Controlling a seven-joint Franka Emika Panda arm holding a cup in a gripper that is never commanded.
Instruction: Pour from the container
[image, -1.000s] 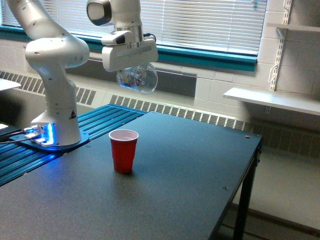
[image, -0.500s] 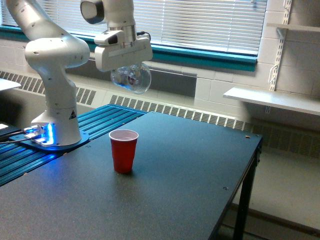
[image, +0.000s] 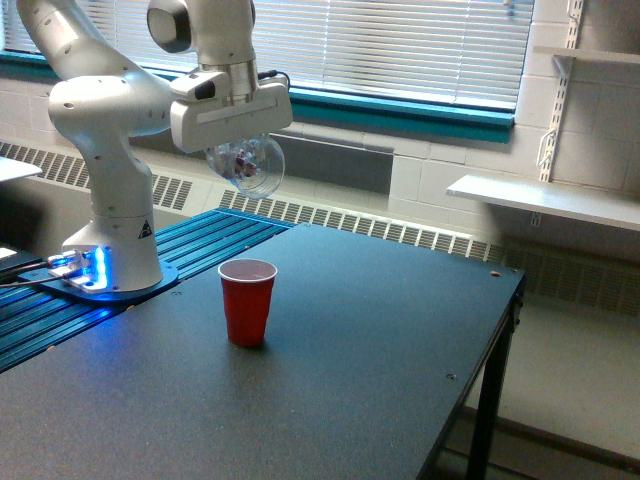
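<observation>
Your gripper (image: 243, 155) grasps the clear cup (image: 247, 166), tipped on its side high above the red cup (image: 247, 300). You have not begun to pour, I judge; next, line its mouth up over the red cup's opening.

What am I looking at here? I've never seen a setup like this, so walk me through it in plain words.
There is one view, taken by a camera standing off the machine. The white jointed thing is a robot arm bolted beside a dark table. Its end effector is clamped on a small clear container, tipped on its side in the air, with small pinkish bits inside. On the table stands an open red cup, almost straight below the container in the exterior view. Nothing is visibly falling out.
</observation>
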